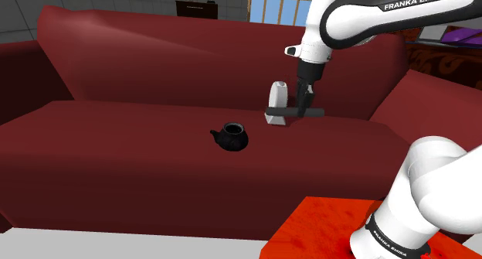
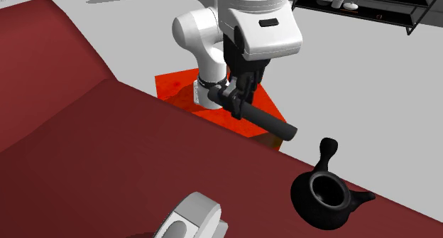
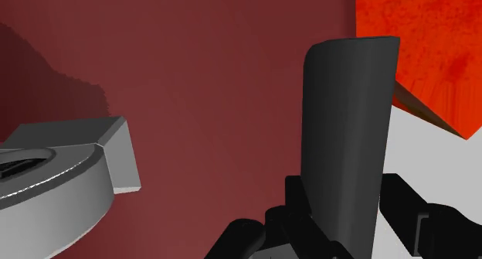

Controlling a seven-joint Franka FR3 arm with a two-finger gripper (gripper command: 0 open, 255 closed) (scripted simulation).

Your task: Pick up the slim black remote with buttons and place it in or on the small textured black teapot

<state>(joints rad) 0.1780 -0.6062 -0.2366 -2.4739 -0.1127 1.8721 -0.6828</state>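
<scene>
Carriage step: gripper (image 2: 240,101) clasps the remote (image 2: 266,121) aloft at frame centre; next, seemingly, travel lower-right over the teapot (image 2: 326,195), then release.

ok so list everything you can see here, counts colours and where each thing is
sofa: one, dark red, spans the scene
teapot: one, black, on the sofa seat, opening facing up
remote: one, black, held above the seat
boxy object: one, white and grey, on the seat, behind the remote in the shoulder view
shelf: one, black, on the grey floor, a few pale items on it
window: one, blue panes, behind the sofa
stand: one, bright red, in front of the sofa
arm: one, white with dark joints, rising from the stand
claw: one, black, shut on the remote
</scene>
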